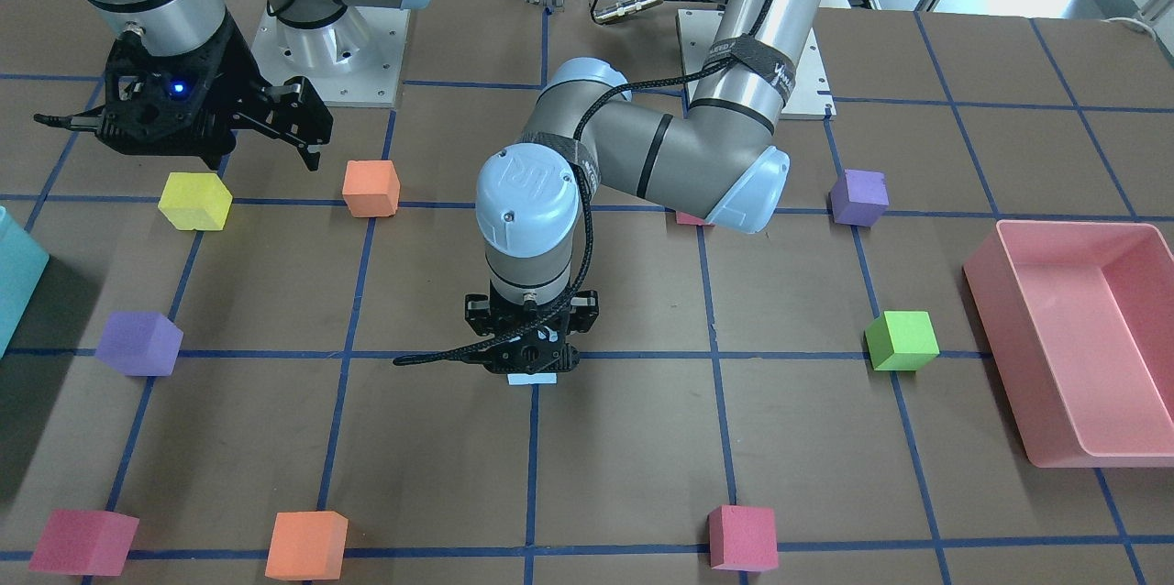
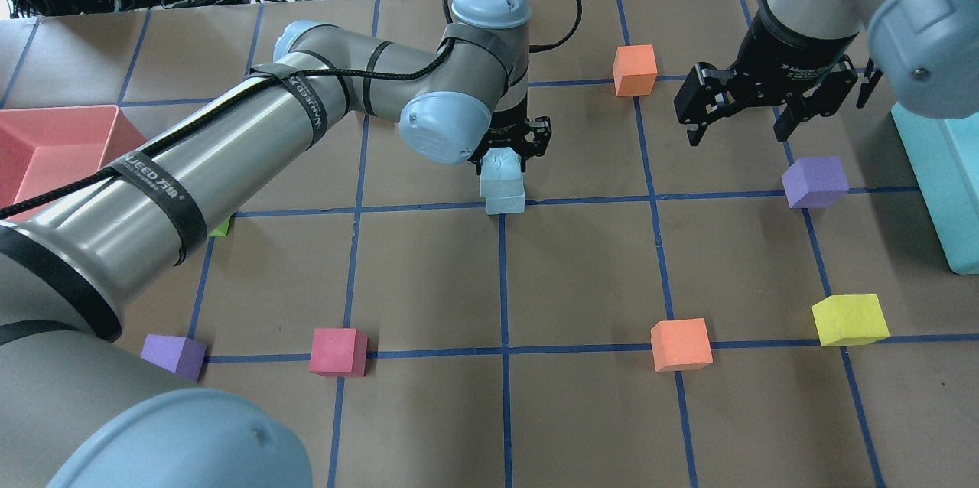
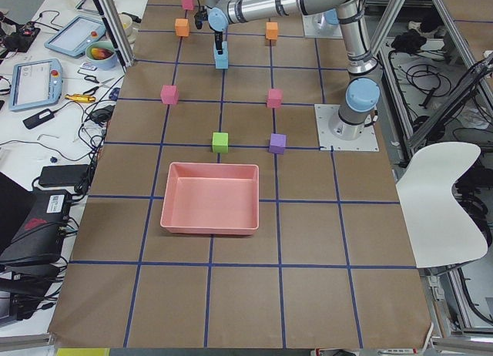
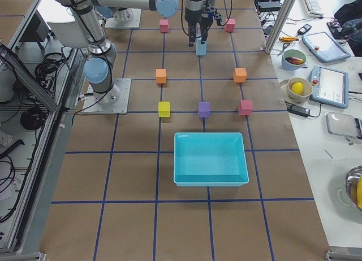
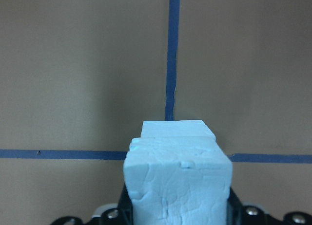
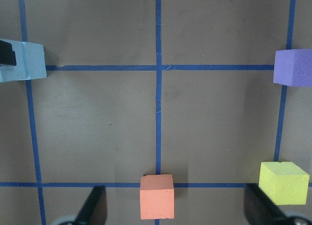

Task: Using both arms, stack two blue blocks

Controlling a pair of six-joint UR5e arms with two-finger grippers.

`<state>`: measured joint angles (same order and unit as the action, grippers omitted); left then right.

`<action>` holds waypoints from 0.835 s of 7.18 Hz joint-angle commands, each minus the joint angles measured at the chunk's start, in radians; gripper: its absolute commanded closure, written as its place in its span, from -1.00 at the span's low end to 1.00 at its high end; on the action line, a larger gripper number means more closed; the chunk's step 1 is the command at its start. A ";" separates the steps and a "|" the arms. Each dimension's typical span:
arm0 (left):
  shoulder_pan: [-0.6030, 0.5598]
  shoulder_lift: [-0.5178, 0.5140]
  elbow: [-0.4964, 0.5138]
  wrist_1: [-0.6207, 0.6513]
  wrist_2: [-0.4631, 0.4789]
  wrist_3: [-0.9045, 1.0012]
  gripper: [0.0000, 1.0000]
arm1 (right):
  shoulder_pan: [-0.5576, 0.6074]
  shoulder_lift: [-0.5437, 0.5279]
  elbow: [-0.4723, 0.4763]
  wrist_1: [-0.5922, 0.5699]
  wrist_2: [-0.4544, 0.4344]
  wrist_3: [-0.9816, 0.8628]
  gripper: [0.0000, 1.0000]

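Note:
Two pale blue blocks are at the table's middle, on a tape crossing. My left gripper (image 2: 509, 155) is opening and letting go of the upper blue block (image 2: 501, 173) on or just above the lower blue block (image 2: 506, 203); I cannot tell whether they touch. In the left wrist view the upper block (image 5: 178, 181) covers most of the lower one (image 5: 173, 128), which sticks out slightly beyond it. From the front only a sliver of blue (image 1: 532, 379) shows under the left gripper (image 1: 523, 358). My right gripper (image 2: 742, 125) is open and empty, hovering to the right of the stack.
Around the stack lie orange cubes (image 2: 635, 69) (image 2: 679, 345), purple cubes (image 2: 814, 182) (image 2: 174, 356), a yellow cube (image 2: 849, 320) and a red cube (image 2: 338, 351). A pink bin (image 2: 53, 144) stands at the left edge and a teal bin (image 2: 937, 182) at the right.

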<state>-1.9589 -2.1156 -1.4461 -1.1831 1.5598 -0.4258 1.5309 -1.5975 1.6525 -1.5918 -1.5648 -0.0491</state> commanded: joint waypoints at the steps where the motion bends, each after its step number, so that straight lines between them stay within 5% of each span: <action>1: 0.006 0.038 0.009 -0.001 -0.024 0.002 -0.63 | 0.000 0.001 0.001 0.001 0.000 0.000 -1.00; 4: 0.073 0.124 0.010 -0.039 -0.038 0.028 -0.88 | 0.000 0.001 0.003 0.001 0.000 0.000 -1.00; 6: 0.176 0.224 0.007 -0.148 -0.030 0.225 -0.92 | 0.000 -0.001 0.001 0.001 0.000 -0.002 -1.00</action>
<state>-1.8433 -1.9515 -1.4359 -1.2742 1.5251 -0.3105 1.5310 -1.5972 1.6542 -1.5907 -1.5653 -0.0501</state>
